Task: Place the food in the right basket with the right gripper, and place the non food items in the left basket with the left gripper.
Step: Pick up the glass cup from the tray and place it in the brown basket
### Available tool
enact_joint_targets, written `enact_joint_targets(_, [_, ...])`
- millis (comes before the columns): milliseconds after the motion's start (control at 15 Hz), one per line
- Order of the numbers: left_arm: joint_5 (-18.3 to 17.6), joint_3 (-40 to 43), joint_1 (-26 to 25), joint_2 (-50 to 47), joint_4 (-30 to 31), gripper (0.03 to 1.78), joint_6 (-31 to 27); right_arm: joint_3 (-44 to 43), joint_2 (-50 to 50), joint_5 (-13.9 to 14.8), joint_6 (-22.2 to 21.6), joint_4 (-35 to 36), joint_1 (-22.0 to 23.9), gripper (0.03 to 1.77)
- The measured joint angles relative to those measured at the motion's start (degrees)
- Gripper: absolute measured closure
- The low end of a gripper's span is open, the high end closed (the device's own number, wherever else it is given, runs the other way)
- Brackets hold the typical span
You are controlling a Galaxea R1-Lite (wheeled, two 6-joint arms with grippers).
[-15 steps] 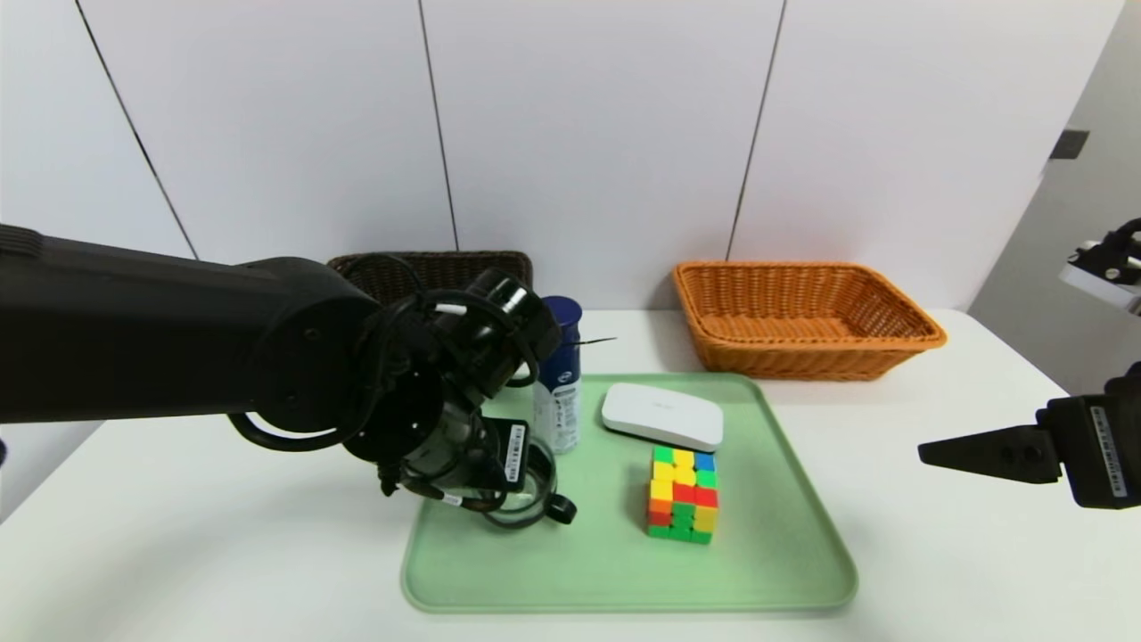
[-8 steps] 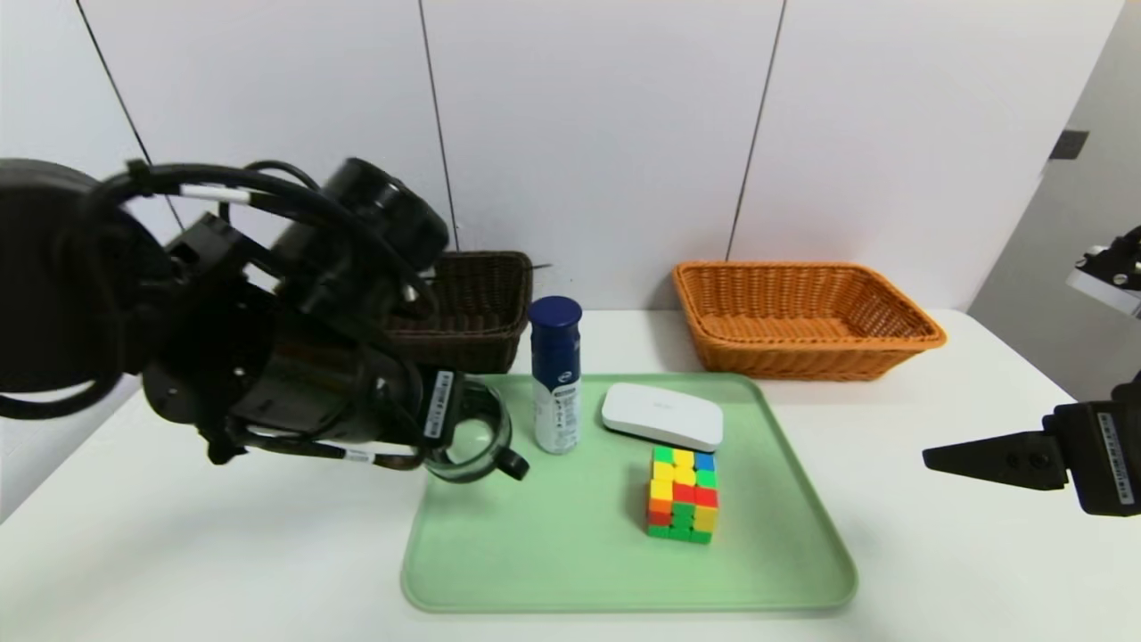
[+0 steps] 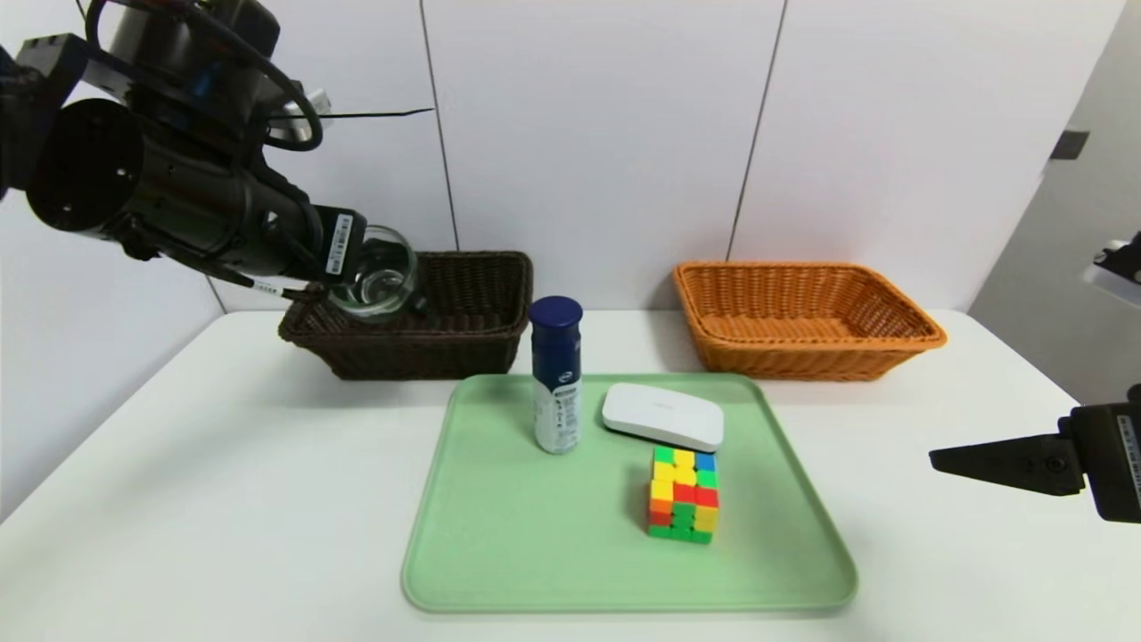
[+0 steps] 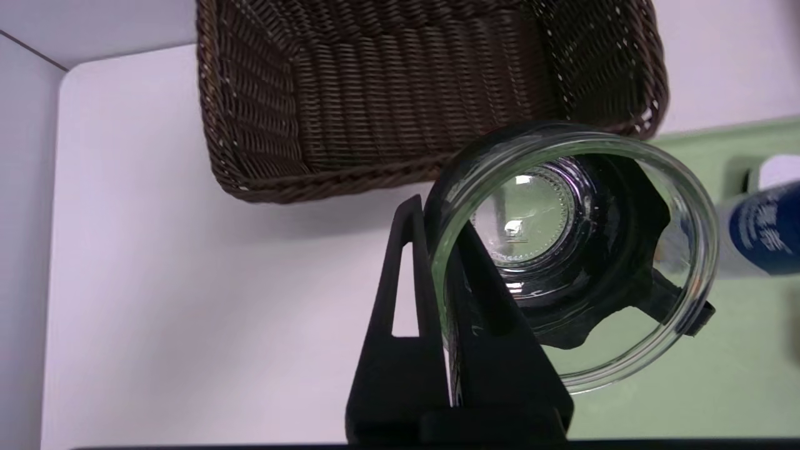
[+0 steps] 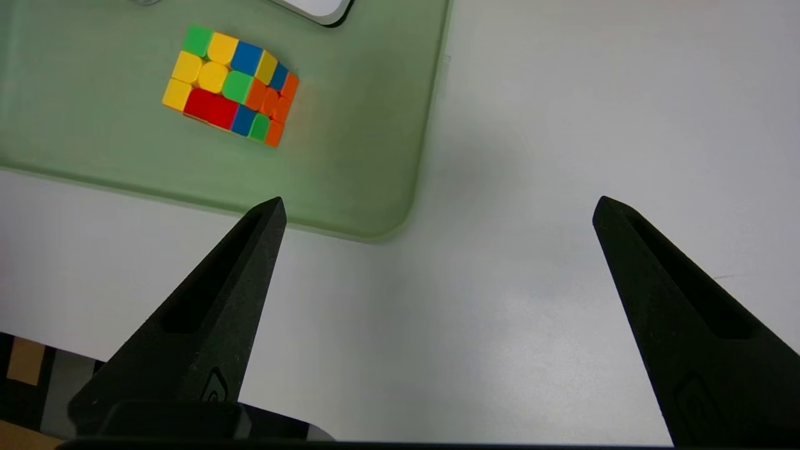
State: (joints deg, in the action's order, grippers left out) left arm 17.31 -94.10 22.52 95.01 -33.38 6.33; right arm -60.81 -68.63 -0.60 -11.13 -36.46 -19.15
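Head view, bench [image 3: 223,499]: white, carries everything
tray [image 3: 535,571]: green, mid-bench
left basket [image 3: 463,343]: behind tray's left corner
left end effector [image 3: 343,281]: clamped on glass cup [image 3: 379,283], over that basket's left end
right end effector [image 5: 437,212]: spread wide, right of tray
bottle [image 3: 556,374]: upright on tray

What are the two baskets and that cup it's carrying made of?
Both baskets look like woven wicker or rattan, since the strands show: the left basket dark brown, the right basket orange-tan. The cup looks like clear glossy glass, see-through with highlights; its black handle is probably plastic.
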Motion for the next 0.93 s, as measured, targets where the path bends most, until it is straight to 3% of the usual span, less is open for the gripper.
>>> enact_joint_targets(200, [-0.3, -2.6, -2.6, 4.0, 1.5, 1.72, 0.4, -0.1, 1.7, -0.1, 0.1, 0.2, -0.3, 0.10])
enact_joint_targets(467, [-0.6, -4.9, -3.9, 9.9, 8.2, 1.72, 0.3, -1.0, 4.7, -1.8, 1.2, 0.4, -0.8, 0.10])
enact_joint_targets(933, [-0.7, -12.5, -7.9, 20.9, 8.3, 1.72, 0.7, -0.9, 7.1, -1.4, 2.1, 0.0, -0.5, 0.10])
